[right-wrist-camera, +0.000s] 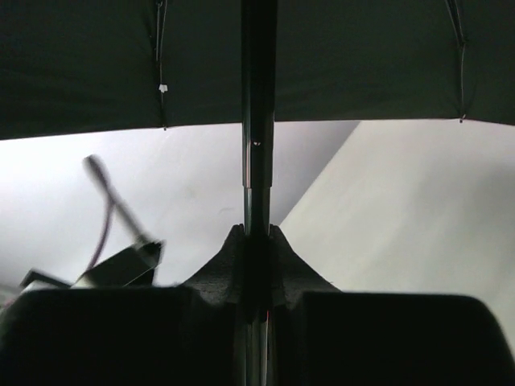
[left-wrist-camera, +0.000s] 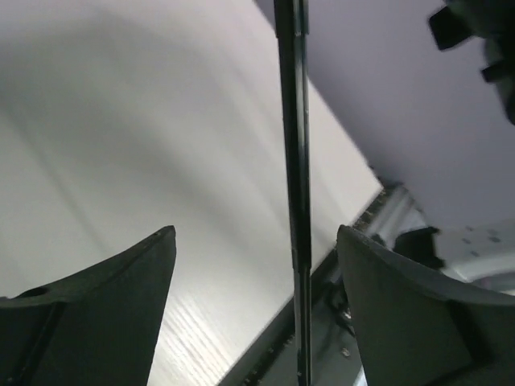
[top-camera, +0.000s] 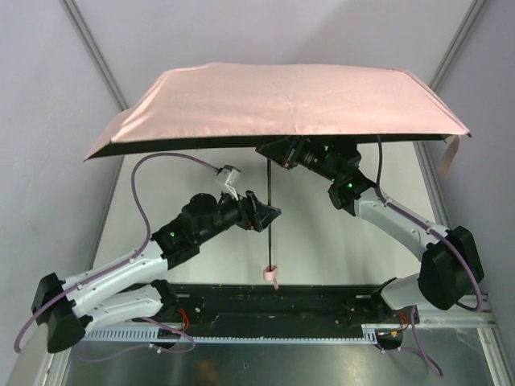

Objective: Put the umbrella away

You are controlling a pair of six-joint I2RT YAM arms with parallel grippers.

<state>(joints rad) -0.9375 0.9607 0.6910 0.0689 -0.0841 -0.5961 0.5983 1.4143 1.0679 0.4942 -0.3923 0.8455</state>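
Note:
The open pale pink umbrella (top-camera: 282, 100) hangs above the table, its thin black shaft (top-camera: 268, 213) running down to a small pink handle (top-camera: 271, 275) near the arm bases. My right gripper (top-camera: 280, 154) is shut on the shaft (right-wrist-camera: 257, 161) just under the dark canopy underside (right-wrist-camera: 362, 56). My left gripper (top-camera: 272, 215) is open around the middle of the shaft (left-wrist-camera: 294, 161), which passes between its fingers without touching either one. A pink closing strap (top-camera: 448, 157) dangles from the canopy's right edge.
The white table (top-camera: 322, 241) lies below. A black rail (top-camera: 273, 301) with the arm bases runs along the near edge. Grey walls and metal frame posts (top-camera: 92, 48) stand behind. Purple cables (top-camera: 145, 209) loop from both arms.

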